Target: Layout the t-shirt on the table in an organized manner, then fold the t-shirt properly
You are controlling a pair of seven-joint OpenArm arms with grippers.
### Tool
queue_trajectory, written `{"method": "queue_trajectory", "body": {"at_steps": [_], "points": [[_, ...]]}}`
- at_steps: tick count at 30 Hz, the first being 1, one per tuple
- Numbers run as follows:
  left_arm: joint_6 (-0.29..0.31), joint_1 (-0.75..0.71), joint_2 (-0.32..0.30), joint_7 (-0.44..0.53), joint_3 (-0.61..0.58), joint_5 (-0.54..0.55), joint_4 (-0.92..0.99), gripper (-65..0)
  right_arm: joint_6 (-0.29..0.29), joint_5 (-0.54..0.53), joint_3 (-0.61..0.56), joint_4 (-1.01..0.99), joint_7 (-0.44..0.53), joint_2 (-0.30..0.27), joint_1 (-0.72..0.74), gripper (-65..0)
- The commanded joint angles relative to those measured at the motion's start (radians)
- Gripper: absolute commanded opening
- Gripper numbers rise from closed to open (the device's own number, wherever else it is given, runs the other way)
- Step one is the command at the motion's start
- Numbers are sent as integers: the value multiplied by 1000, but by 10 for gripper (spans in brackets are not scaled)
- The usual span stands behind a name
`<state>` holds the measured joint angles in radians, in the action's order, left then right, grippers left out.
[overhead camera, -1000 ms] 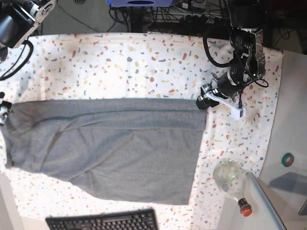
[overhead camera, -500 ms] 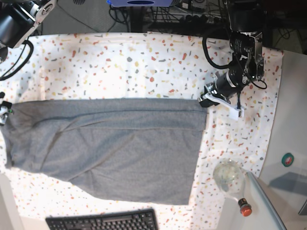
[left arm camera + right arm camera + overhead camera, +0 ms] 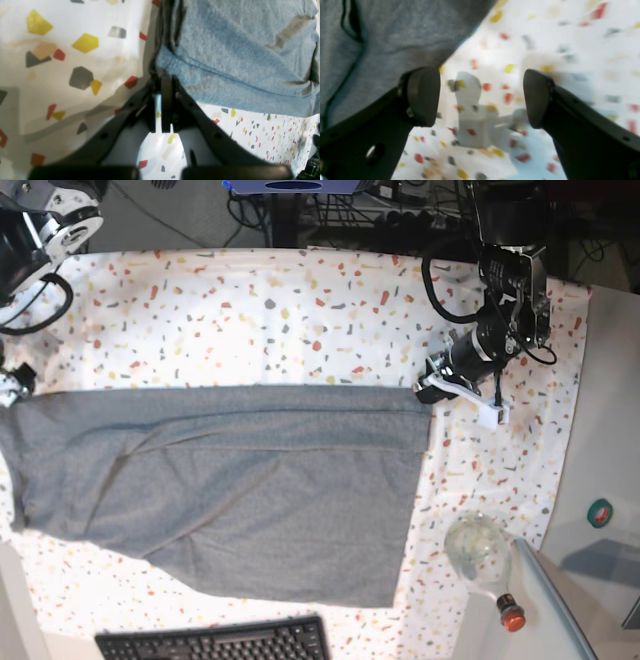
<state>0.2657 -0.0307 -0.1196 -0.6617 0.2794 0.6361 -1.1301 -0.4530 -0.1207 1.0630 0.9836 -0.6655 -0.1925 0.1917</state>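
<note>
From above, my left gripper [image 3: 428, 390] sits at the upper corner of the t-shirt [image 3: 230, 485], at the side where my left arm reaches down. The t-shirt lies spread flat across the table [image 3: 300, 320], its long top edge straight, its lower edge slanting. My right gripper [image 3: 8, 385] is at the opposite end of the cloth, at the frame's border by the other upper corner. A black keyboard [image 3: 215, 642] lies past the table's near edge, and a clear bottle with a red cap [image 3: 485, 565] lies on its side at the table's corner. Cables and dark equipment crowd the far side.

Through my left wrist camera, my left gripper [image 3: 162, 82] has its pads pressed together, pinching the hem at the t-shirt's [image 3: 237, 50] corner; only a thin sliver shows between them lower down. The fabric bunches just beyond the tips, and the table's [image 3: 62, 75] speckled cover lies under it.

Through my right wrist camera, my right gripper [image 3: 481, 97] stands wide apart and holds nothing. One fingertip [image 3: 423, 96] lies at the edge of the t-shirt [image 3: 382, 32]; I cannot tell whether it touches. The other fingertip [image 3: 537, 97] is over bare table [image 3: 570, 45], which is blurred.
</note>
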Motion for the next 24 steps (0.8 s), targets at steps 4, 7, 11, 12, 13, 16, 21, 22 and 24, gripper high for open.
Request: {"method": "queue_trajectory", "body": {"at_steps": [4, 7, 11, 12, 13, 16, 21, 22, 24], "points": [[-13, 2, -9, -20, -2, -19, -8, -650, 1, -61, -4, -145, 138, -88, 64, -162], [-13, 2, -10, -20, -2, -19, -8, -650, 13, -61, -5, -282, 217, -126, 105, -162], [-13, 2, -10, -20, -2, -19, -8, -650, 105, -63, -7, -441, 301, -177, 145, -162], [-13, 2, -10, -20, -2, -17, -8, -650, 105, -63, -8, -469, 323, -181, 151, -162], [-13, 2, -10, -20, -2, -17, -8, -650, 105, -63, -8, -486, 339, -181, 153, -162], [-13, 2, -12, -20, -2, -19, -8, -650, 105, -61, -10, -532, 373, -184, 173, -162], [-13, 1, -12, -23, -4, -19, -46, -650, 105, -60, -27, -561, 424, -187, 180, -290], [-13, -2, -12, -23, -4, -19, -55, -650, 105, -60, -42, -561, 433, -186, 180, -368], [-13, -8, -12, -23, -4, -19, -67, -650, 105, -61, -60, -559, 438, -186, 180, -570]]}}
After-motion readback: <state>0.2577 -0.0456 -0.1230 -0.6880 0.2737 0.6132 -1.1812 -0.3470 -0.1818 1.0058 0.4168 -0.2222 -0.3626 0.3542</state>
